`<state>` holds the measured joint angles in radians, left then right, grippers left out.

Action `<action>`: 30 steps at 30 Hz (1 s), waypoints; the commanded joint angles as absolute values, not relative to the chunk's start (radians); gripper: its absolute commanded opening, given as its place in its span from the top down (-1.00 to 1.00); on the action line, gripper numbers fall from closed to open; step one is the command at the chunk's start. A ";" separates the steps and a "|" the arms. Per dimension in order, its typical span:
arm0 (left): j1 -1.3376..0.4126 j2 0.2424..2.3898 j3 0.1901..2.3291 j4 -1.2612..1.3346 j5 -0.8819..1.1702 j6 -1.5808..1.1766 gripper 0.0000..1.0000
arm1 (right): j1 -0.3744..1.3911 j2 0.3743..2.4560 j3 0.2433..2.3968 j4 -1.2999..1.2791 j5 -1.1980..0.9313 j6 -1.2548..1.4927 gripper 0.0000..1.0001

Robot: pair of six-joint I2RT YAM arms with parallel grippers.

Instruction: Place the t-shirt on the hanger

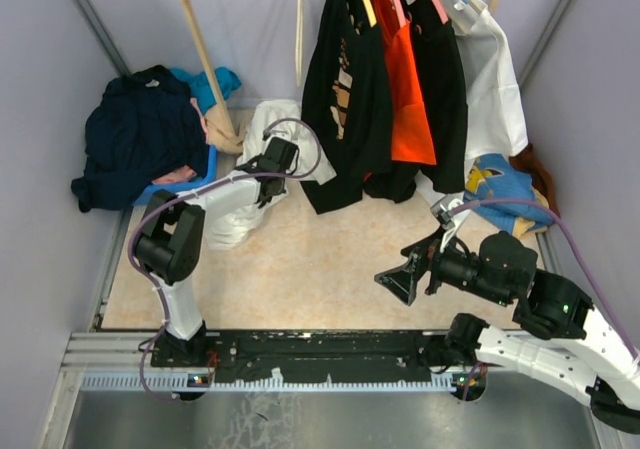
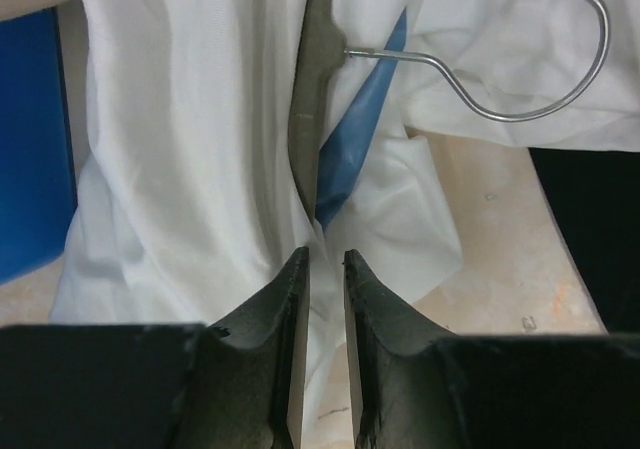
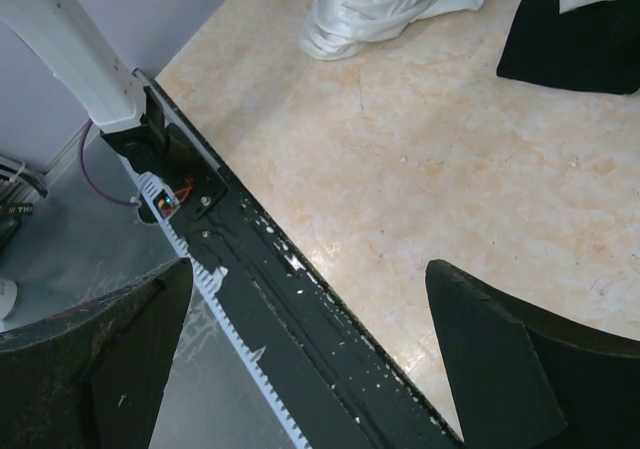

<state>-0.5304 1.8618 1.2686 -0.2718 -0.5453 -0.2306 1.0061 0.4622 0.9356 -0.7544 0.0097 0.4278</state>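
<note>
The white t-shirt (image 2: 190,149) lies crumpled on the table at the back left (image 1: 238,224), with a strip of its blue print (image 2: 360,139) showing in a fold. The hanger's silver wire hook (image 2: 520,109) pokes out of the cloth; a grey arm of it shows between the folds of the shirt. My left gripper (image 2: 325,261) is down on the shirt (image 1: 265,191), its jaws nearly together with a fold of white cloth between them. My right gripper (image 1: 400,279) hovers wide open over the table's near right part, holding nothing (image 3: 308,269).
A wooden rack (image 1: 205,59) at the back carries dark and orange garments (image 1: 405,79) and a white one (image 1: 495,79). A navy pile (image 1: 140,139) fills a blue bin at the left. A blue and yellow garment (image 1: 500,194) lies at the right. The black base rail (image 1: 320,354) runs along the near edge.
</note>
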 commanded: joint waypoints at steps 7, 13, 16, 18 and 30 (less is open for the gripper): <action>-0.458 1.884 1.311 -0.250 -0.543 -0.213 0.39 | 1.012 0.447 0.927 -0.725 0.004 0.414 -0.99; -0.444 1.890 1.311 -0.239 -0.517 -0.200 0.34 | 1.012 0.453 0.926 -0.719 -0.001 0.407 -0.99; -0.445 1.895 1.311 -0.236 -0.494 -0.199 0.32 | 1.012 0.458 0.928 -0.718 -0.003 0.405 -0.99; -0.443 1.896 1.306 -0.229 -0.488 -0.198 0.30 | 1.012 0.461 0.929 -0.718 -0.005 0.405 -0.98; -0.431 1.958 1.344 -0.238 -0.524 -0.195 0.33 | 1.012 0.472 0.936 -0.721 -0.005 0.395 -0.99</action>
<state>-0.4446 1.9366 1.3071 -0.2531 -0.5087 -0.2008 1.0061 0.4603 0.9226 -0.7547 0.0010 0.4129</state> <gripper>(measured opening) 0.354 0.992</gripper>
